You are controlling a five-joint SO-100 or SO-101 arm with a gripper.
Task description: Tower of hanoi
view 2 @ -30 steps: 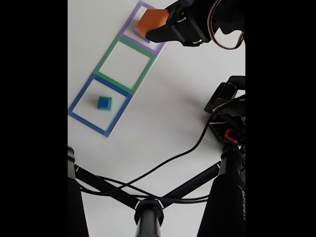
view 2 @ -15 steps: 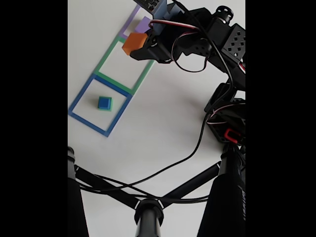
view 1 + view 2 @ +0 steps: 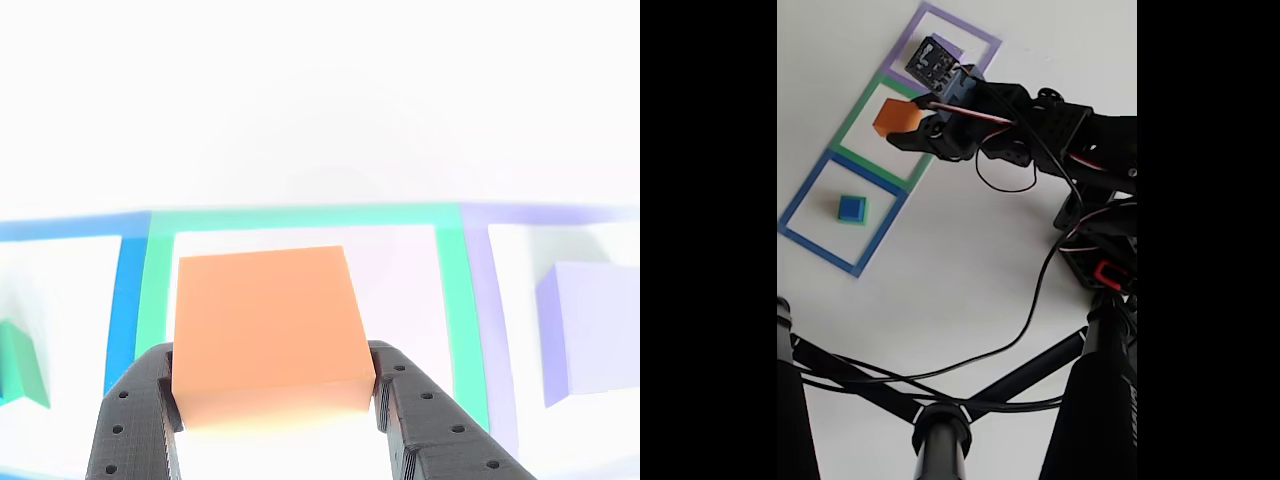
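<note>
1. The arm is seen in the fixed view stretched from the right edge of the white table toward the upper left, its wrist lying low over the row of outlined squares.
2. The gripper is held over the green square outline, the middle one of the three.
3. The orange cube is clamped between the two black fingers, which are pressed against its left and right sides in the other view.
4. In that other view, the orange cube is seen framed by the green square outline; whether it is touching the table cannot be told.
5. A purple cube is seen at the right of the other view, inside the purple square outline.
6. A green cube is cut off by the left edge of the other view, inside the blue square outline.
7. In the fixed view, the blue cube is stacked on the green cube within the blue square outline, toward the table's left edge.
8. A black cable is draped from the arm across the table's lower part.
</note>
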